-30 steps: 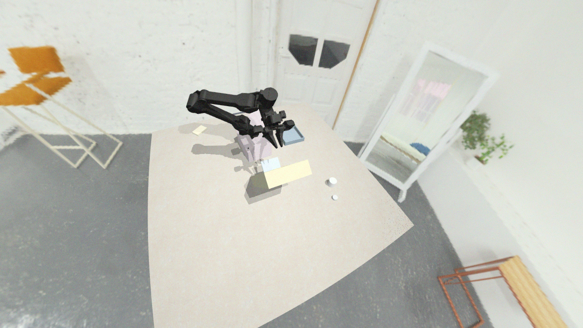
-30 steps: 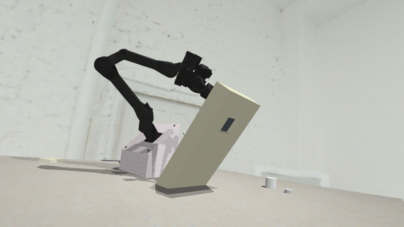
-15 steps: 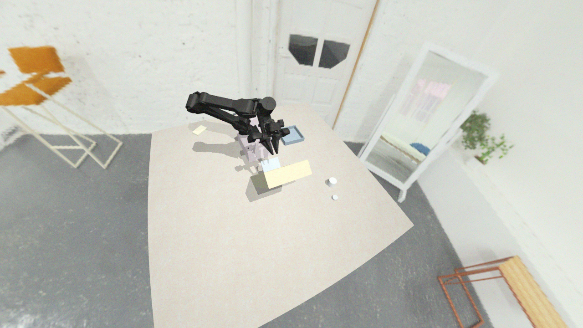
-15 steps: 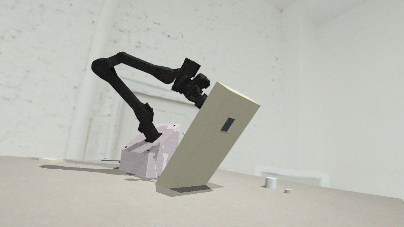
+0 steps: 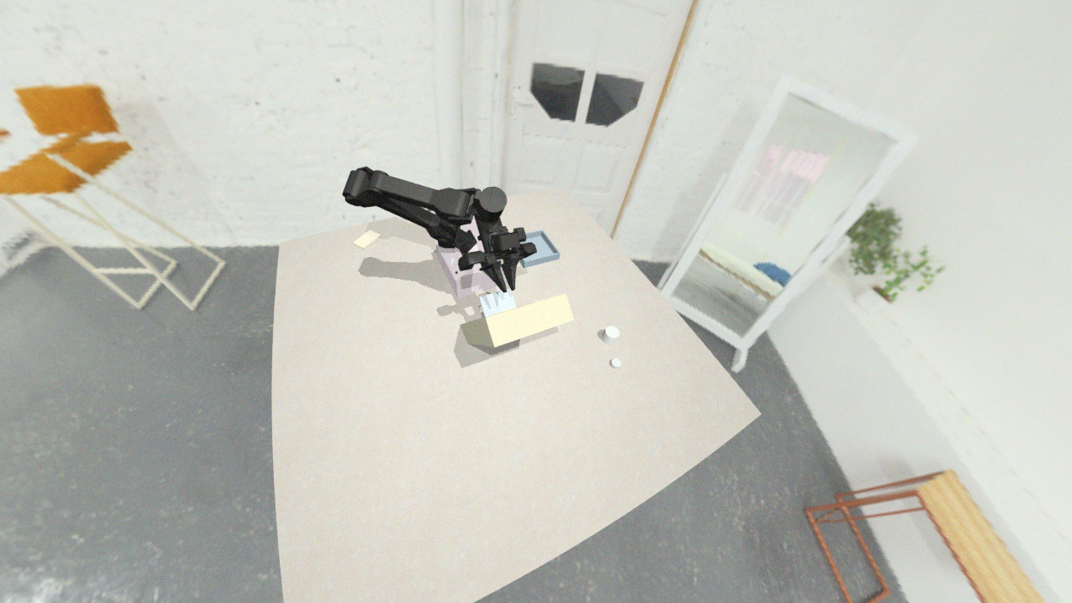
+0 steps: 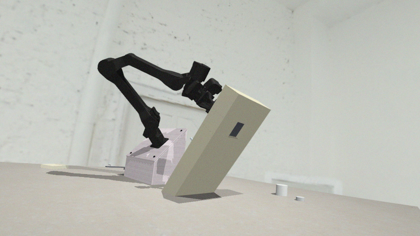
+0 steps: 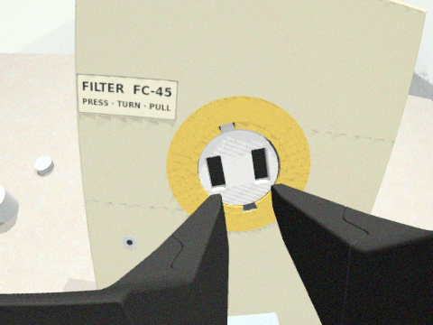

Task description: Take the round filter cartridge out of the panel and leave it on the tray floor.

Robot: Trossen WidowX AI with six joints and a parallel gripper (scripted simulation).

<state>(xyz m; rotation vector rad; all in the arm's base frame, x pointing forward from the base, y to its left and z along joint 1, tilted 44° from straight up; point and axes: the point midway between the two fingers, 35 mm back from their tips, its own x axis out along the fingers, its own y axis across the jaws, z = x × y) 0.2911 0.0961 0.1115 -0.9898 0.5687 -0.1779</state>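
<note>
1. Two narrow dark slots, side by side on the face of the round filter cartridge [image 7: 238, 168]; both nearly upright in wrist view. Cartridge sits in the service panel [image 5: 528, 319] [image 6: 217, 140] [image 7: 131, 181], not on the tray.
2. Yellow collar [image 7: 185, 167] rings the cartridge. One notch at its inner edge above, another below.
3. Gripper [image 5: 508, 290] [image 6: 205, 101] [image 7: 247, 200] is partly open, nothing held. Its fingertips point toward the panel face; in wrist view they overlap the cartridge's lower edge region. Contact: cannot tell. Exterior view hides the tips behind the panel.
4. Panel leans on the table [image 5: 450, 465] [image 6: 102, 211] [image 7: 36, 113]. Its label [image 7: 127, 97] reads "FILTER FC-45, PRESS · TURN · PULL". Back side shows a dark rectangular opening [image 6: 236, 129].
5. Blue tray [image 5: 543, 260] lies near the arm's pale lilac pedestal [image 5: 457, 280] [image 6: 137, 170], partly covered by the gripper in top view.
6. White cylinder [image 5: 610, 335] [image 6: 281, 190] [image 7: 6, 205] stands near a small white disc [image 5: 615, 363] [image 6: 299, 198] [image 7: 43, 165], both apart from the panel.
7. Pale yellow block [image 5: 366, 239] [image 6: 52, 166] lies flat, well apart from the panel.
</note>
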